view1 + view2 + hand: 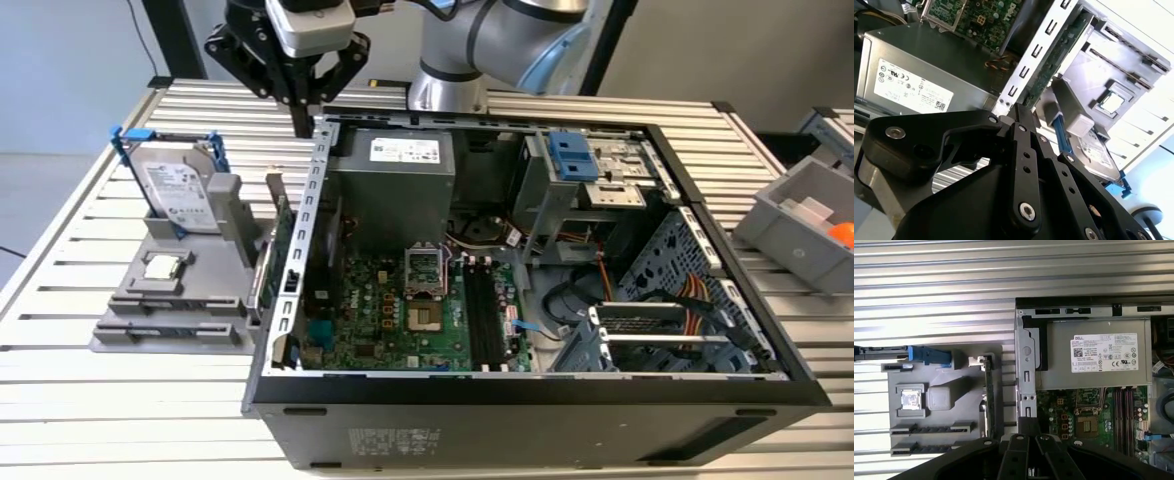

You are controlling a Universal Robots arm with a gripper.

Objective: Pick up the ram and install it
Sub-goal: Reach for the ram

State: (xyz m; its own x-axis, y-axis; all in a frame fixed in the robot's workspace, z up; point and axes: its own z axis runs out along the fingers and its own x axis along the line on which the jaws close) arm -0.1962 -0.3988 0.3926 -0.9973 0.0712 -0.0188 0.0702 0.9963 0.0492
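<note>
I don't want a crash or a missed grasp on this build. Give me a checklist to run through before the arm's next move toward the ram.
1. Tool free of load: ok, shut with nothing seen in it.
2. Tool clear of the case: ok, it hangs above the case's wall, apart from it.
3. Ram found: cannot tell; a green board stands on edge beside the gray fixture, but stick or bracketed card is unclear.
4. Long black slots on the motherboard empty: ok.
5. Slot latches open: cannot tell.
</note>
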